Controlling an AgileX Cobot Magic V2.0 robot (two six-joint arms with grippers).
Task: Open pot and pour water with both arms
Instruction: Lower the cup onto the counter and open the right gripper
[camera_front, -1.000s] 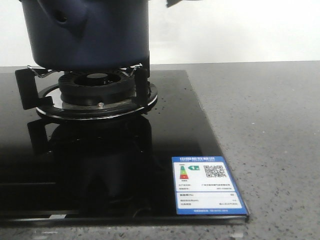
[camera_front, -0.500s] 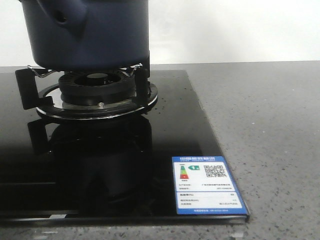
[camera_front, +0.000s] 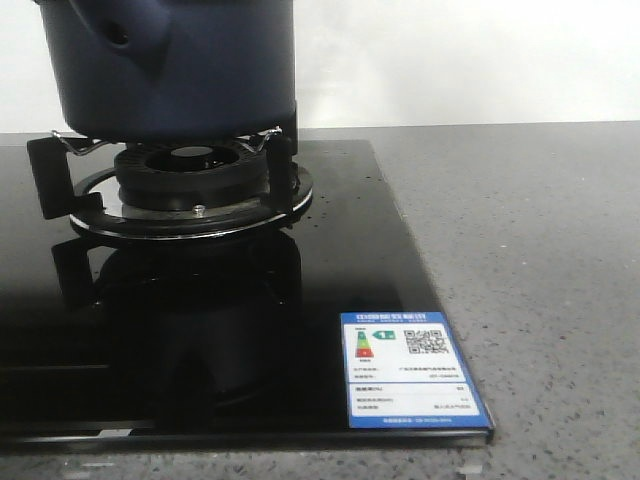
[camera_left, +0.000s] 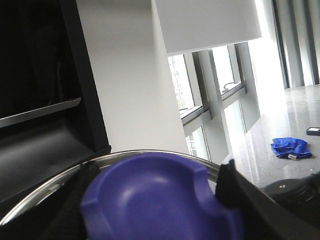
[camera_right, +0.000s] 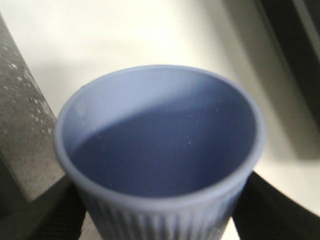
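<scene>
The dark navy pot (camera_front: 190, 70) stands on the gas burner (camera_front: 190, 170) at the far left of the front view; its side stub (camera_front: 120, 35) with a round hole faces me and its top is cut off. Neither gripper shows there. In the left wrist view my left gripper (camera_left: 155, 200) is shut on the lid's blue knob (camera_left: 150, 190), and the lid's metal rim (camera_left: 45, 187) curves behind it. In the right wrist view my right gripper (camera_right: 160, 220) is shut on a light blue ribbed cup (camera_right: 160, 145), whose open mouth faces the camera.
The burner sits on a black glass stove top (camera_front: 330, 260) with an energy label (camera_front: 410, 370) at its front right corner. Grey speckled counter (camera_front: 540, 250) lies to the right. A blue cloth (camera_left: 291, 147) lies on the counter in the left wrist view.
A dark shape at the top edge, right of the pot, left the front view. The whole front view has shifted slightly left; the pot stays on the burner.
</scene>
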